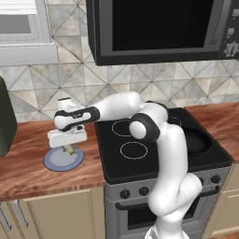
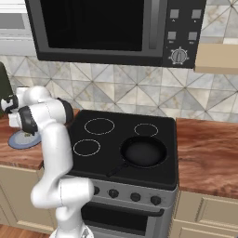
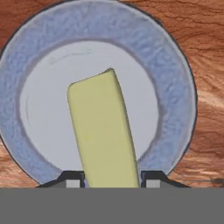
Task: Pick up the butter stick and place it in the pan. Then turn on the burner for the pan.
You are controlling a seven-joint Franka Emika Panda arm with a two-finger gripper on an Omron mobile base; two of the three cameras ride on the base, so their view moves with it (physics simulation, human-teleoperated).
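The pale-yellow butter stick point(image 3: 103, 127) stands tilted between my two finger tips, and my gripper point(image 3: 113, 180) is shut on it, just above the round grey-blue plate point(image 3: 175, 87). In the left base view the gripper point(image 1: 70, 147) hangs over the plate point(image 1: 56, 161) on the wooden counter, left of the stove. The black pan point(image 2: 143, 152) sits on the front right of the glossy cooktop, with its handle pointing toward the front; it also shows behind my arm point(image 1: 200, 140). The pan covers its burner ring.
A row of stove knobs point(image 2: 135, 197) runs along the stove front below the cooktop. Three bare burner rings point(image 2: 99, 126) lie left of and behind the pan. A microwave point(image 2: 102, 28) hangs above the stove. A dark object point(image 1: 4, 116) stands at the counter's far left.
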